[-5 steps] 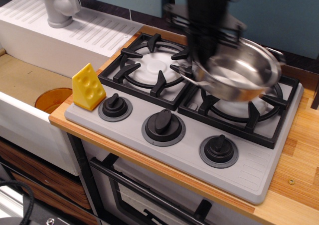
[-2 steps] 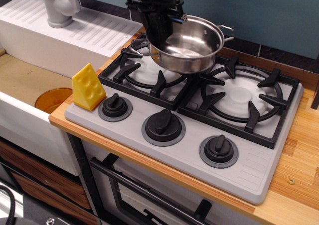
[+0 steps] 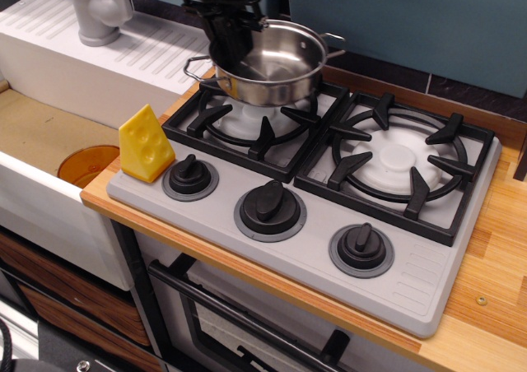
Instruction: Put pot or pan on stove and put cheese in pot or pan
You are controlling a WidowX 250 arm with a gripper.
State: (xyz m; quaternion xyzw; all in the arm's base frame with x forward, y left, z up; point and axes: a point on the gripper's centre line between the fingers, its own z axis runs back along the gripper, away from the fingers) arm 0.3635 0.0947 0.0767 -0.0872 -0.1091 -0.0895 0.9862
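Pan [image 3: 268, 63] moved from right burner to over left burner, gripper [image 3: 233, 33] clamped on its back-left rim, barely above stove [image 3: 428, 281]; set-down seemed near. Cheese [image 3: 146, 144] at stove's 9 o'clock corner.

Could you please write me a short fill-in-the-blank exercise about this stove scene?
1. The claw holds the pan over the ____ burner.
2. The cheese stands on the stove's front-____ corner.
3. The stove has ____ knobs.
4. The right burner is ____.

Missing words: left; left; three; empty
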